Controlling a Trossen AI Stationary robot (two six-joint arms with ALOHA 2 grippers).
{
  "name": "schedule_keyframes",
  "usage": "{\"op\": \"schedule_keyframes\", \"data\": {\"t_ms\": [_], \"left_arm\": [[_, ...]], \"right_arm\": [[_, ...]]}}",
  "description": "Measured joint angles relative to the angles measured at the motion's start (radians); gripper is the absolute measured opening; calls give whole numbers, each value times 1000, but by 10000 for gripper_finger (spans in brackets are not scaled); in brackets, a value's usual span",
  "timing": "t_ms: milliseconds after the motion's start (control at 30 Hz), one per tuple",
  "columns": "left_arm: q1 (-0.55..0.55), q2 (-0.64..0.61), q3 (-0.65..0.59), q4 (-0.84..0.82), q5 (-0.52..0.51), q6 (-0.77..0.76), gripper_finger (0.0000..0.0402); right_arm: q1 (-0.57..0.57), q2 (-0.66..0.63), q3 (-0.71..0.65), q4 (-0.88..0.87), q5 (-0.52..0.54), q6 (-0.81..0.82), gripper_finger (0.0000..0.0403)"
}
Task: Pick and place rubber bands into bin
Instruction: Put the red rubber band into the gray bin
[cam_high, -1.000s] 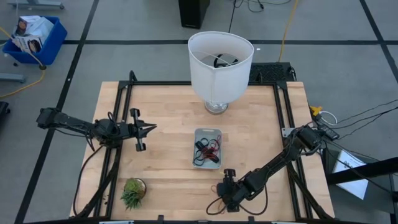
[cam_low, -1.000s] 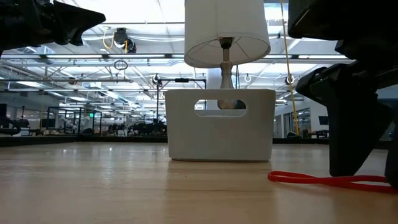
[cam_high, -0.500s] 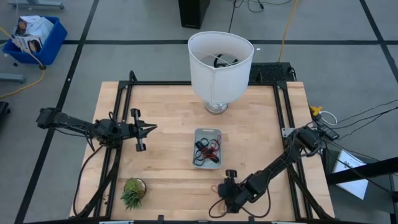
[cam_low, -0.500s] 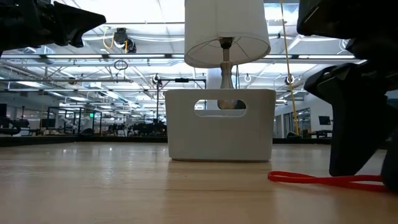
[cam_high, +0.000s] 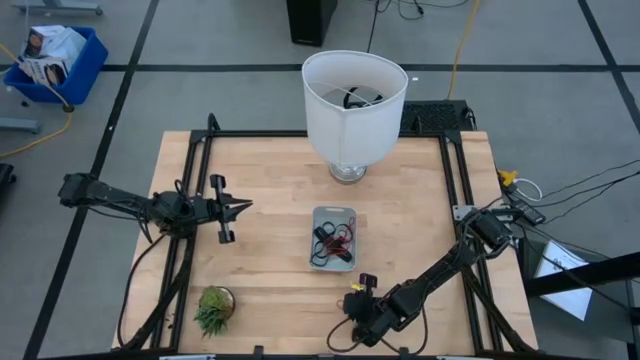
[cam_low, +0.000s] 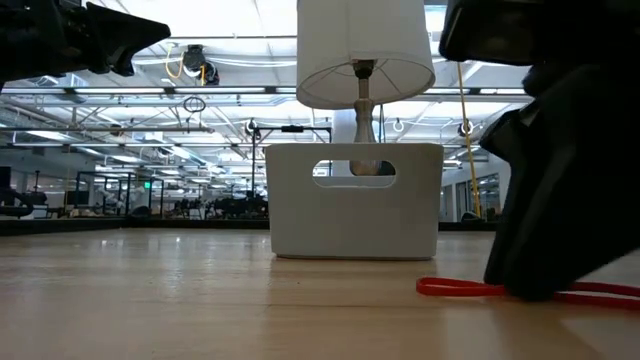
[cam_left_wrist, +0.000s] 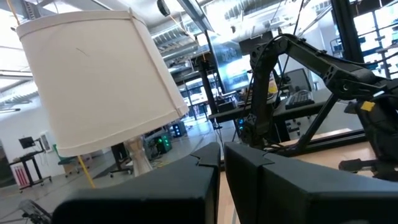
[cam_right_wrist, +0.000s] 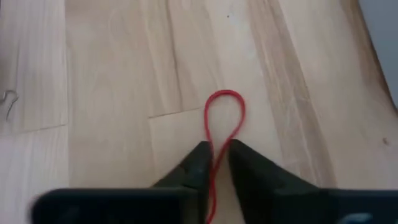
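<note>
**Right claw closing on a red band at the bench's near edge**

One red rubber band (cam_right_wrist: 222, 124) lies flat on the wooden bench (cam_high: 270, 180), outside the bin (cam_high: 333, 238). There is one bin, near the middle of the bench, and it holds a tangle of bands (cam_high: 328, 245), black and red; they overlap too much in the high view to count. Two arms are in view, with one lamp (cam_high: 354, 95) at the far side, one small potted plant (cam_high: 214, 308) near the front left corner, and one blue crate (cam_high: 55, 55) on the floor beyond the bench.

The right claw (cam_right_wrist: 214, 152) is low at the front edge, well in front of the bin. In its wrist view the two fingers stand narrow with the band's two strands running between the tips, and the loop's rounded end sticks out ahead of them on the wood. The part of the band behind the fingertips is hidden. In the low view the band (cam_low: 460, 288) lies on the surface, its middle part covered by the dark bulk of the claw, and the bin (cam_low: 354, 200) stands behind it in front of the lamp's stem.

The left claw (cam_high: 240, 206) hangs over the left half of the bench, well apart from the bin; its wrist view shows the fingers close together with only a thin gap, holding nothing.
</note>
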Motion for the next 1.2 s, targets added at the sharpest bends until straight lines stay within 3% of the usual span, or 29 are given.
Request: {"op": "schedule_keyframes", "data": {"t_ms": [100, 300, 467, 567, 667, 833, 1000, 1200], "left_arm": [[0, 0, 0, 0, 0, 18, 31], [0, 0, 0, -1, 0, 43, 31], [0, 0, 0, -6, 0, 37, 31], [0, 0, 0, -8, 0, 16, 31], [0, 0, 0, -20, 0, -5, 31], [0, 0, 0, -47, 0, -9, 31], [0, 0, 0, -56, 0, -11, 31], [0, 0, 0, -61, 0, -12, 31]], "right_arm": [[0, -7, 0, 8, -8, -5, 11], [-1, -38, 17, -21, -29, -57, 2], [3, -128, 79, -192, -34, -141, 1], [3, -202, 144, -253, 36, -185, 1], [13, -286, 181, -335, 170, -246, 0], [5, -435, 174, -353, 251, -414, 0], [-61, -609, 38, -253, 236, -540, 0], [-143, -903, -301, 170, 43, -741, 0]]}}
